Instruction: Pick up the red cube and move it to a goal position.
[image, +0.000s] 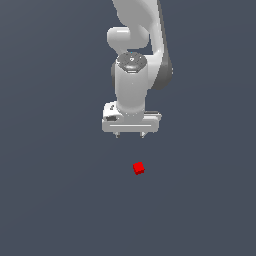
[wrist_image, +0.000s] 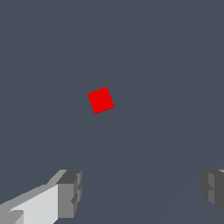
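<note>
The red cube (image: 138, 168) is a tiny bright red block lying on the dark grey floor, turned a little askew. My white gripper (image: 130, 135) hangs above and behind it, clear of it, with its short fingers spread wide and nothing between them. In the wrist view the cube (wrist_image: 100, 99) lies on the floor well ahead of the two grey fingertips (wrist_image: 70, 192), apart from them. My gripper (wrist_image: 142, 190) is open and empty.
The flat dark grey floor (image: 55, 200) fills both views. The white arm (image: 135, 45) rises above the gripper. No other objects show.
</note>
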